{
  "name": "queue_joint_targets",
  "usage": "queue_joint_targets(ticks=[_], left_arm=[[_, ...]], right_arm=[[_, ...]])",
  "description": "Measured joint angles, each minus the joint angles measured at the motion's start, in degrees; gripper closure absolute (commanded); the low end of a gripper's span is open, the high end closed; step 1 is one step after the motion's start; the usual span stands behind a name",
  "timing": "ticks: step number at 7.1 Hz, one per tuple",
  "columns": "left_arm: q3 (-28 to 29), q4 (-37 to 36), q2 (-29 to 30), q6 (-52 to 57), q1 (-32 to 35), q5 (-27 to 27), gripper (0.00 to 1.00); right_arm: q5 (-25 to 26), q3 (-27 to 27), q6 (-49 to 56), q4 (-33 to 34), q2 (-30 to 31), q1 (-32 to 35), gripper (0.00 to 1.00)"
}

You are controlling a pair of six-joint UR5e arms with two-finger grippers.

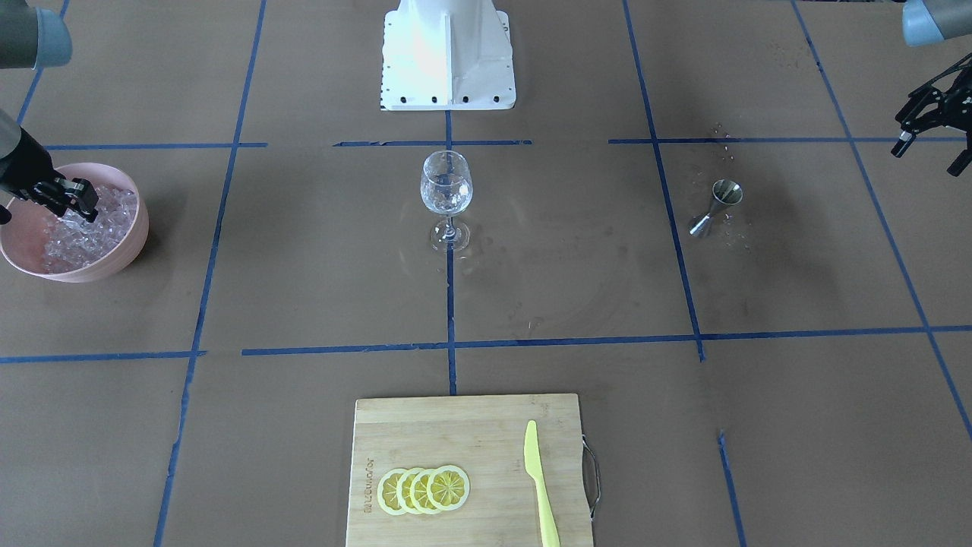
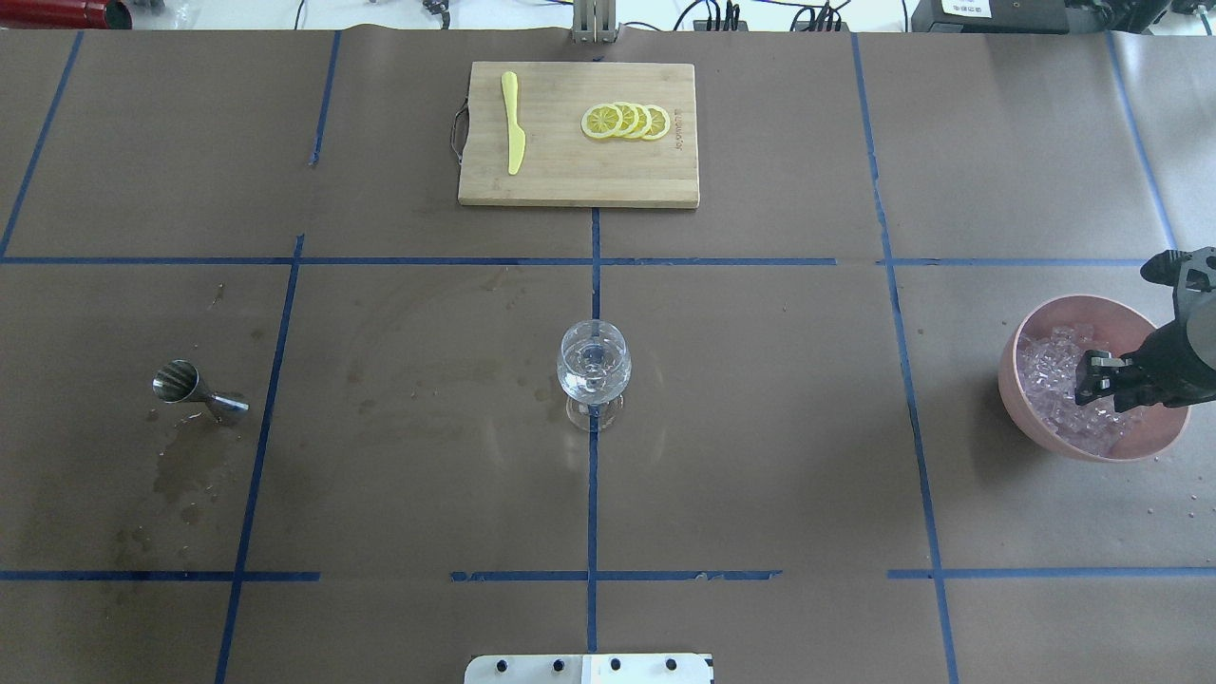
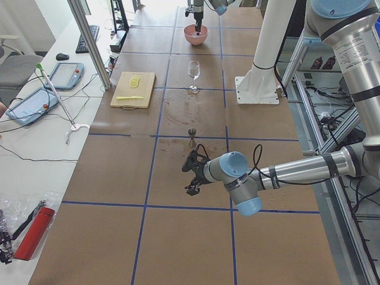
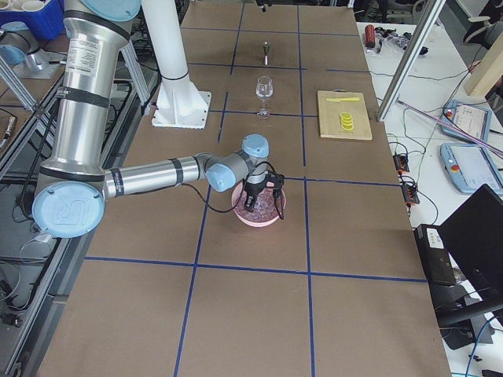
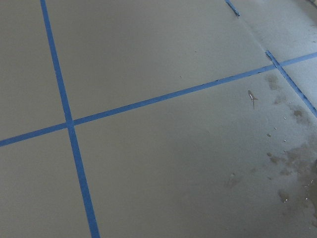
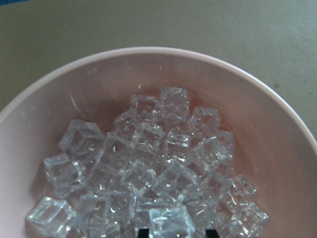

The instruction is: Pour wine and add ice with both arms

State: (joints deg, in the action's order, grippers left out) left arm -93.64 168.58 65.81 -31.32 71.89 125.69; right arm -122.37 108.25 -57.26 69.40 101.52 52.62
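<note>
Glassy ice cube between right gripper jaws, in bowl

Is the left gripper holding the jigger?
No, the jigger sits by itself, well apart from the left gripper, which holds nothing.

I have wide bare table between the upright wine glass at the centre and the pink bowl at my right, and again between the glass and the metal measuring cup on the left. The cutting board lies well beyond the glass at the far edge. In the bowl, heaped ice and the rim crowd my right gripper.
</note>
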Motion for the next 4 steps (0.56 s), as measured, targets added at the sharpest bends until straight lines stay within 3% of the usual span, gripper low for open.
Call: queue_joint_targets(ticks=[4], left_arm=[[0.8,2.2,-0.1,0.1,1.0,0.0,0.00]], right_arm=[[0.0,2.7,1.1,0.0,-0.8,0.6,1.00]])
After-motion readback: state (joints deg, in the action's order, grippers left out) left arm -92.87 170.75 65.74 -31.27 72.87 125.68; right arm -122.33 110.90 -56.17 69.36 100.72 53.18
